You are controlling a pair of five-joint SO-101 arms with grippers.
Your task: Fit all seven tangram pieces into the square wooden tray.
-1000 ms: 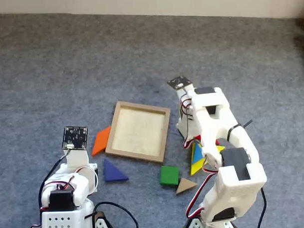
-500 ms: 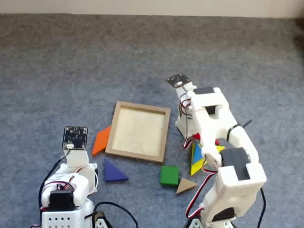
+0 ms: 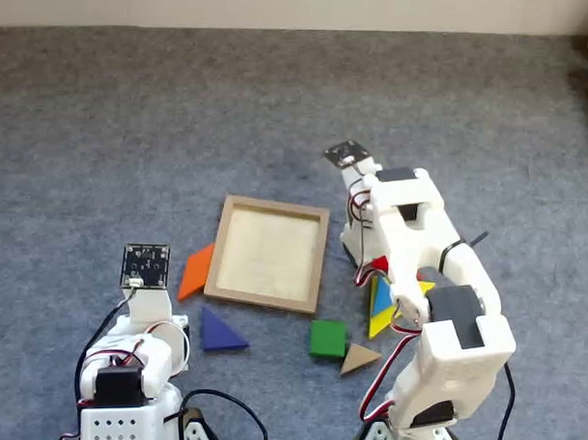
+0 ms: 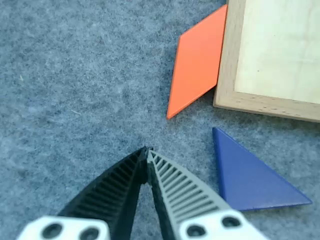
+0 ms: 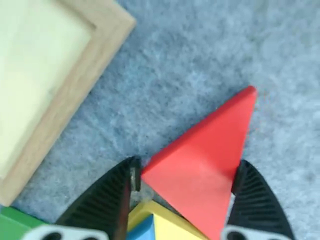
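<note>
- Right pincer [image 5: 186,169] is clamped across the red triangle [image 5: 200,160], one jaw at a corner and the other against the edge opposite, with the tip pointing away from the wrist.
- Yellow piece [image 5: 170,227] and light-blue piece [image 5: 145,232] sit just under and behind that pincer; the red one overlaps them.
- Tray [image 3: 223,251] is near the right pincer, on its left-arm side, and has no pieces in it yet.
- Green square [image 3: 327,338] and tan triangle [image 3: 359,357] lie back toward the right arm's base, apart from the pincer.
- Left pincer [image 4: 146,150] is fully closed and holds nothing, tips together low over the grey surface [image 3: 126,120].
- Orange piece [image 4: 197,65] is just ahead of the left pincer, touching the tray's rim. Blue triangle [image 4: 250,175] is close beside it on the right-arm side.
- Handling guess: the pieces look thin, stiff, light and smooth-painted, so likely to slip or pivot in the jaws.
- Best hold is probably across two opposite edges near the middle, not at a corner.
- All seven pieces are outside the tray, so the task is at its start.
</note>
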